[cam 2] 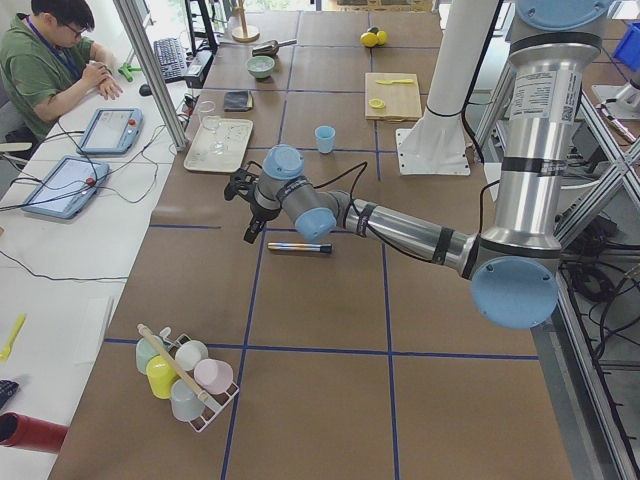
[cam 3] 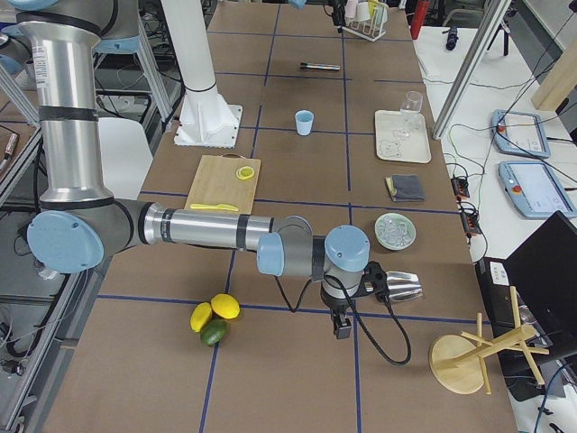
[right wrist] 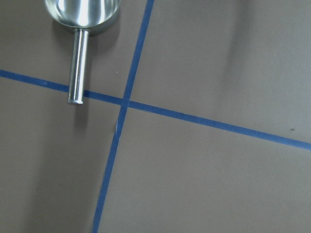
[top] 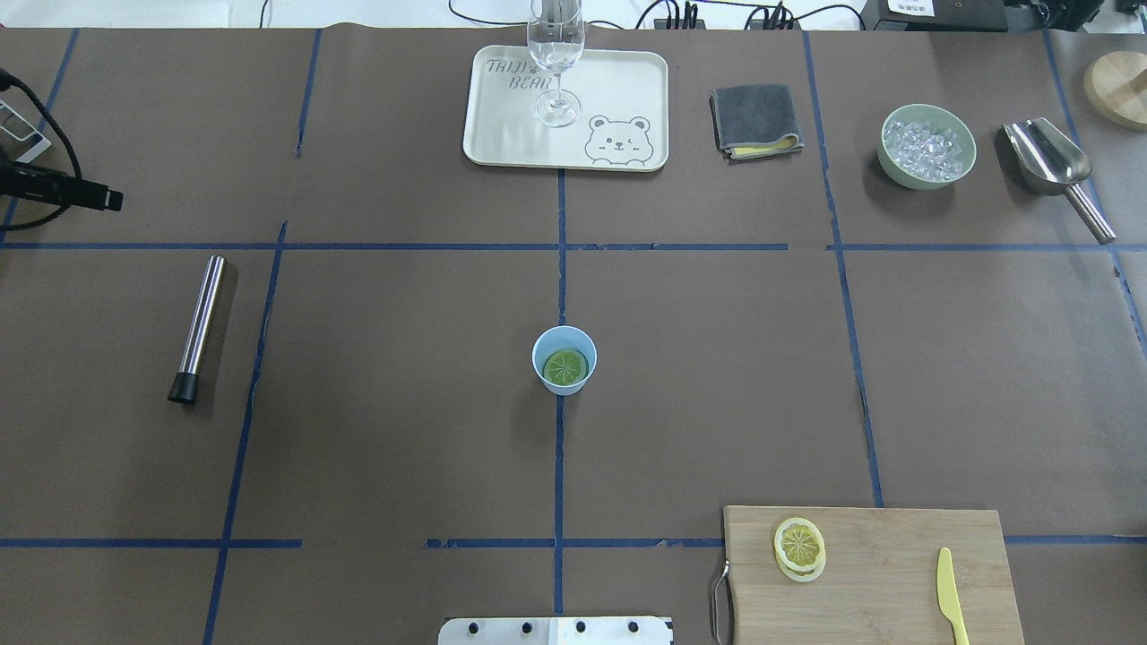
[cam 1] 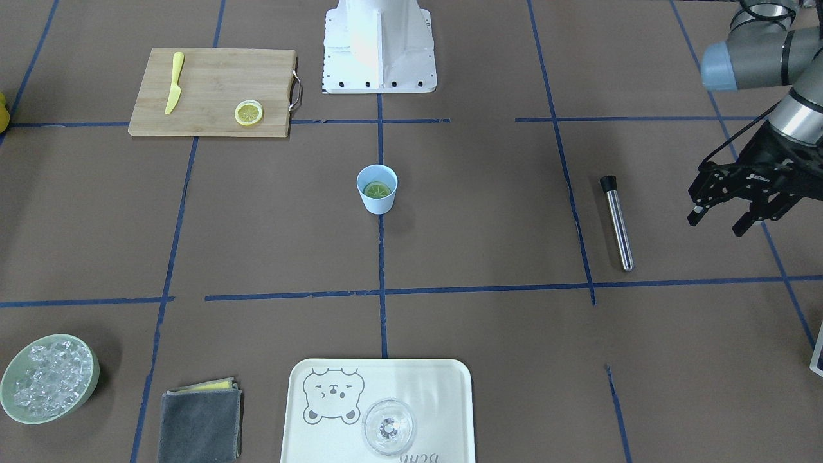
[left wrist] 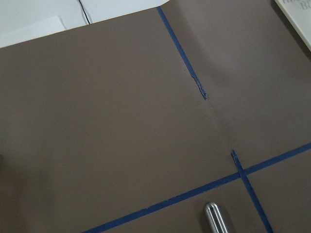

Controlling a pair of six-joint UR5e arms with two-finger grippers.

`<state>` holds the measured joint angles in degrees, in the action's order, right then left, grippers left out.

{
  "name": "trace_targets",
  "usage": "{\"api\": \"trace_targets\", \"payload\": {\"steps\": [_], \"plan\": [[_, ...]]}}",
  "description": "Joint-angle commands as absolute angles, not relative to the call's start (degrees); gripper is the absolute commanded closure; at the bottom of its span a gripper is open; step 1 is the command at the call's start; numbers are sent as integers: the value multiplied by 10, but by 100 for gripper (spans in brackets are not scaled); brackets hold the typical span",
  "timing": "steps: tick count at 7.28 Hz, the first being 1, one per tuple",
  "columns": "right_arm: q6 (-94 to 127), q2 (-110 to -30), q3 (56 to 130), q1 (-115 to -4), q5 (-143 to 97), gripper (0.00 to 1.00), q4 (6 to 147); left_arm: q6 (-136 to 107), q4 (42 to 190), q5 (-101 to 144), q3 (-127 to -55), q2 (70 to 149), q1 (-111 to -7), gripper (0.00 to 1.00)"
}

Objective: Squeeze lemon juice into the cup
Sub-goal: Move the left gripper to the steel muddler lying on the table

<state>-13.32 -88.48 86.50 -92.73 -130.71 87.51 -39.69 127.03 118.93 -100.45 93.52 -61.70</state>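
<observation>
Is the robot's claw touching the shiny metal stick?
Apart. The front-facing view shows the left gripper hanging off to one side of the metal stick, with bare brown table showing between them.

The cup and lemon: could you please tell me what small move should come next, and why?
Probably move the lemon slice into the cup: it still lies on the cutting board, and the left gripper hangs open and empty, well aside.

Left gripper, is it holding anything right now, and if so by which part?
Nothing. The left gripper hangs open and empty, apart from the steel rod.
</observation>
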Motion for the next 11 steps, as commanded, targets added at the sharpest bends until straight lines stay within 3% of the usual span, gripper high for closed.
{"api": "trace_targets", "payload": {"steps": [1,4,11], "plan": [[-123,-890,865,-928,-1308,0,872,-503,1296,1110,-976,942,-525,36],[-125,-891,867,-928,-1308,0,872,-505,1296,1100,-917,982,-483,36],[-124,-889,866,-928,-1307,0,872,-494,1296,1099,-884,991,-474,40]]}}
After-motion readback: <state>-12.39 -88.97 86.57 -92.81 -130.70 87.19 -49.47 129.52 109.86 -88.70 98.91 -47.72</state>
